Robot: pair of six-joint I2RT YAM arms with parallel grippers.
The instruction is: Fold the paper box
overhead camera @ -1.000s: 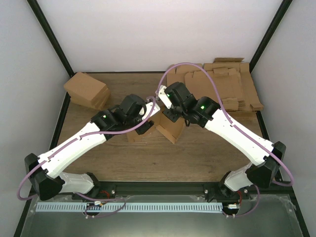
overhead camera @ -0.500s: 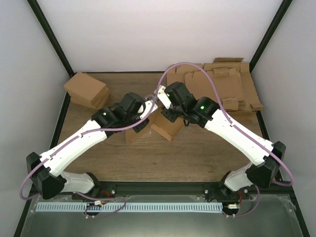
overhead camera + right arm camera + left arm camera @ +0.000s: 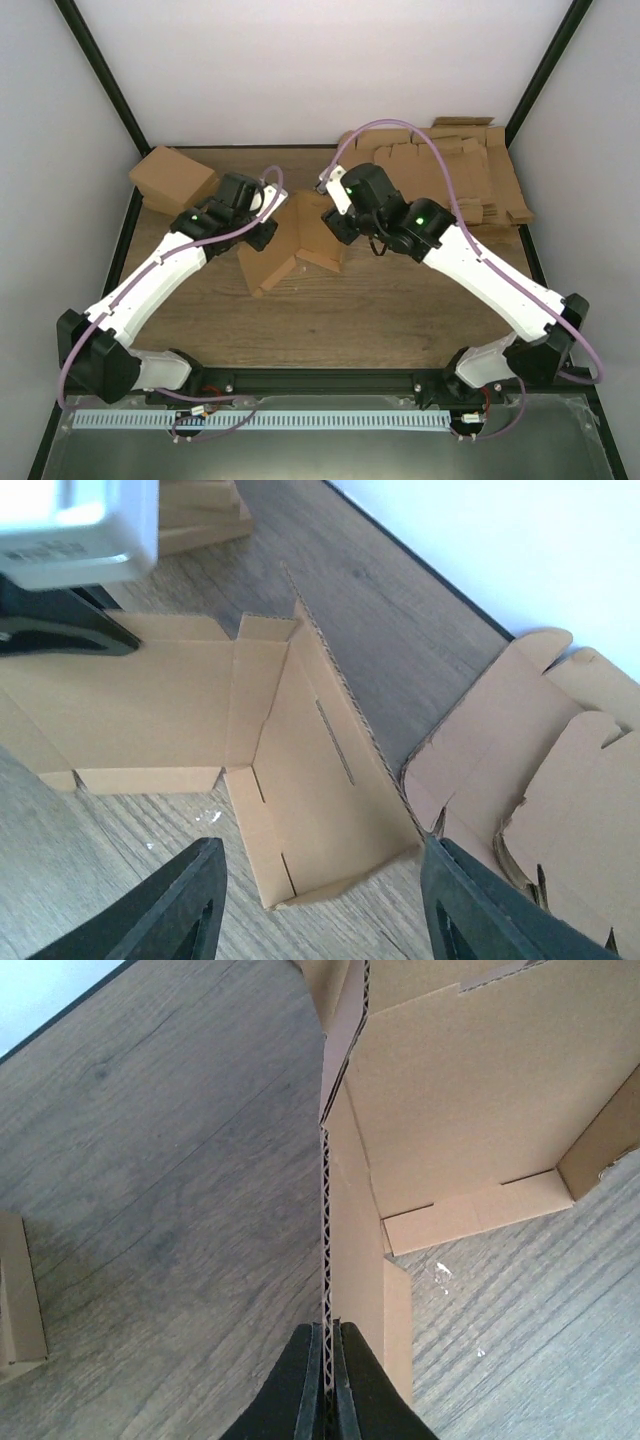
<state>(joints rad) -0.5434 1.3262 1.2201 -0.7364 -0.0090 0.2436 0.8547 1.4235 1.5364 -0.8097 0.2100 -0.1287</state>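
Note:
The paper box (image 3: 290, 250) is a brown die-cut cardboard piece, partly folded, standing on the table between the two arms. My left gripper (image 3: 262, 228) is shut on the edge of one upright panel; the left wrist view shows the corrugated edge (image 3: 325, 1240) pinched between the fingertips (image 3: 312, 1360). My right gripper (image 3: 315, 910) is open, its fingers (image 3: 180, 910) apart on either side of the box's right wall (image 3: 320, 770) and not touching it. In the top view the right gripper (image 3: 337, 228) hangs over the box's right side.
A thick pile of flat cardboard sheets (image 3: 450, 175) lies at the back right, close to the box (image 3: 540, 770). Folded brown cartons (image 3: 172, 180) sit at the back left. Black frame posts and white walls ring the wooden table (image 3: 400, 300).
My left gripper has shut on the box's panel and moved back and left with it. My right gripper has opened and let go of the box.

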